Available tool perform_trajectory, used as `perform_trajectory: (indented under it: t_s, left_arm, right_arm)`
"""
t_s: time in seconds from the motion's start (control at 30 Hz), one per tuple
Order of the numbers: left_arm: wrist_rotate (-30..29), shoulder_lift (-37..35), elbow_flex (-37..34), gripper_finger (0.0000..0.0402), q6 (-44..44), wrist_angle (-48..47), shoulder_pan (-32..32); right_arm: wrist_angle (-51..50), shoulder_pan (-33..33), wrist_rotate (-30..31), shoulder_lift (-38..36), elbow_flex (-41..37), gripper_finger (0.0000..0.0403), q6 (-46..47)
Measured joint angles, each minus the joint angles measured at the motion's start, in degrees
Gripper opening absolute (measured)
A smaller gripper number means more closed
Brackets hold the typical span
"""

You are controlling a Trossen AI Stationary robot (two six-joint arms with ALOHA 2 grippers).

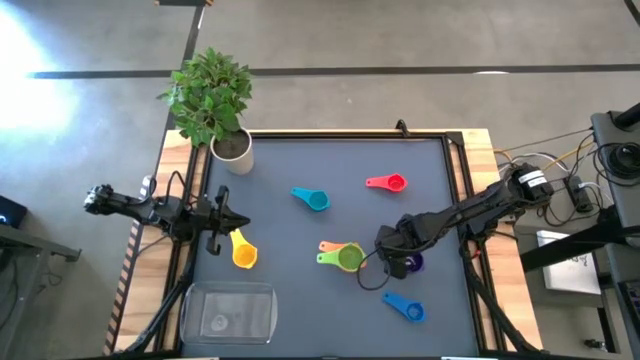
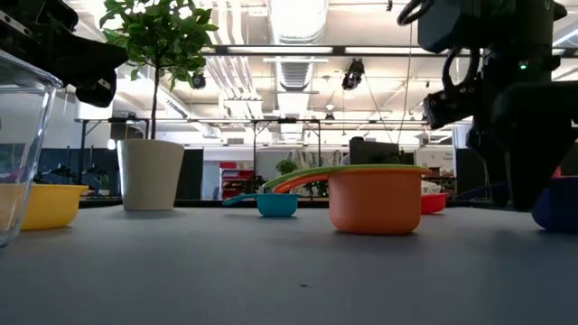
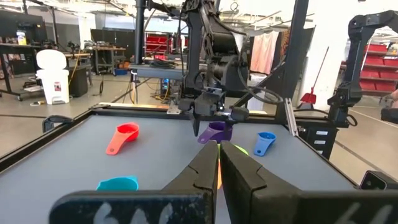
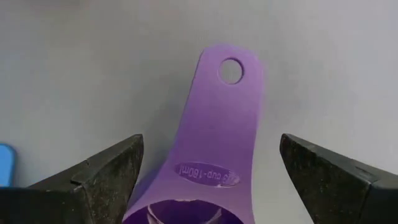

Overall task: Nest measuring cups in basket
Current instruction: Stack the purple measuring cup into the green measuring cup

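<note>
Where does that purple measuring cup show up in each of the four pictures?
High view: purple cup at right centre, half hidden under the right tool.
Low view: far right edge, a dark bluish-purple bowl.
Left wrist view: centre, below the right tool.
Right wrist view: its handle fills the middle, between open fingers.
Shared landmark: the blue cup beside it.

Bright ceiling lights point(image 2: 298, 18) wash out the low view at twelve o'clock, while the near bench point(image 2: 298, 280) blurs softly.

7 measuring cups point(image 1: 316, 199), 1 basket point(image 1: 228, 313), 1 potted plant point(image 1: 214, 103), 2 arms point(image 1: 470, 212).
</note>
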Motion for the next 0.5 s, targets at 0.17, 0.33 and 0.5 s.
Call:
perform_trajectory:
  t_s: [0.17, 0.33, 0.5]
  left_arm:
    - [0.0, 0.0, 0.0, 0.0, 0.0, -0.02, 0.0]
    - [0.0, 0.0, 0.0, 0.0, -0.01, -0.02, -0.01]
    - [0.0, 0.0, 0.0, 0.0, 0.0, -0.02, -0.02]
  right_arm:
    - [0.02, 0.0, -0.01, 0.5, -0.01, 0.0319, -0.02]
    - [0.03, -0.02, -0.02, -0.38, -0.01, 0.0247, -0.02]
    - [0.21, -0.02, -0.05, -1.26, -0.01, 0.0165, -0.45]
